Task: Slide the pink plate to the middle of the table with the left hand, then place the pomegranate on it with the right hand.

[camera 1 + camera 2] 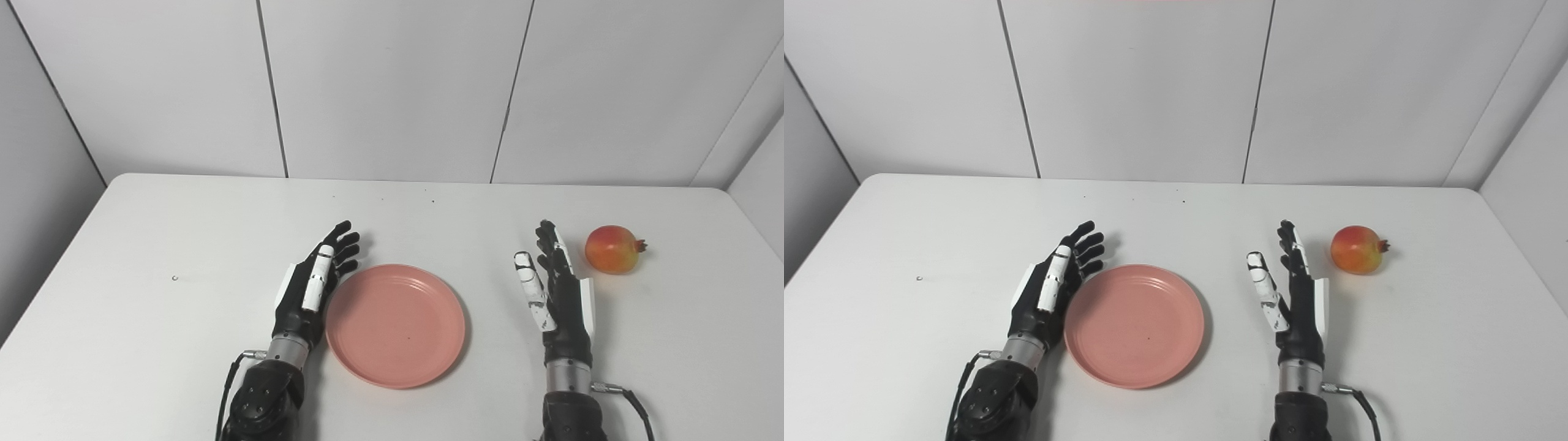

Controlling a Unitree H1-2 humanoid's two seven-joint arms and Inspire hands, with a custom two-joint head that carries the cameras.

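Where left hand [312, 288] meets pink plate [395, 324], contact is unclear.

A white table [153, 343] with rounded far corners fills the scene. A tiny pale speck [175, 278] (possibly a small ring, too small to tell) lies on its left part. A few dark specks [433, 201] dot the far middle. Behind stand white wall panels [392, 92] with dark vertical seams.

Both hands are black with white thumbs and white side panels, the left hand [309, 294] like the right hand [560, 300]; silver wrist rings; black screwed forearms; thin black cables alongside.
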